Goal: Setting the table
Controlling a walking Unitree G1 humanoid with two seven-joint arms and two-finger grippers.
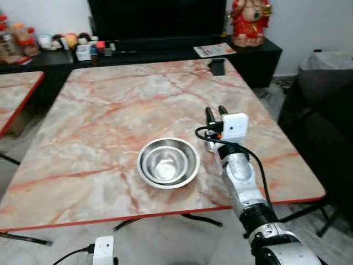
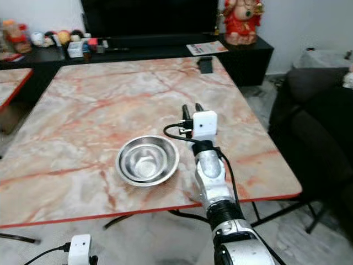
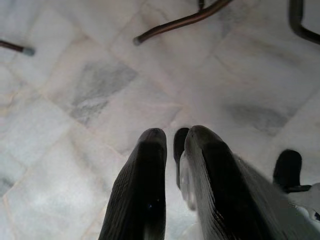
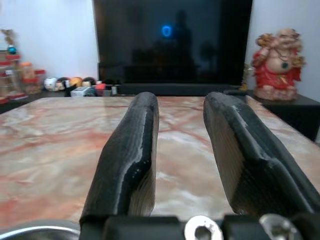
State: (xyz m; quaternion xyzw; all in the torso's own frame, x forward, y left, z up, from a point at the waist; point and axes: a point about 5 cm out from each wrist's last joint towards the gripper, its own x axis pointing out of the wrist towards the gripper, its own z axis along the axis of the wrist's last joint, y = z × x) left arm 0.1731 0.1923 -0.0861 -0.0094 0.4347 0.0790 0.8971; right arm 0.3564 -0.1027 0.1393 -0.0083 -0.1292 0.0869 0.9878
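The steel bowl (image 1: 168, 162) sits upright on the marble worktop (image 1: 110, 110), in the lower centre of the left eye view, near the front edge. The right gripper (image 1: 216, 115) is just right of the bowl, well above the worktop, fingers parted with nothing between them. The left gripper (image 3: 172, 150) hangs below the worktop over the tiled floor (image 3: 75, 90), fingers nearly together, holding nothing. A red figurine (image 1: 249, 21) stands at upper right.
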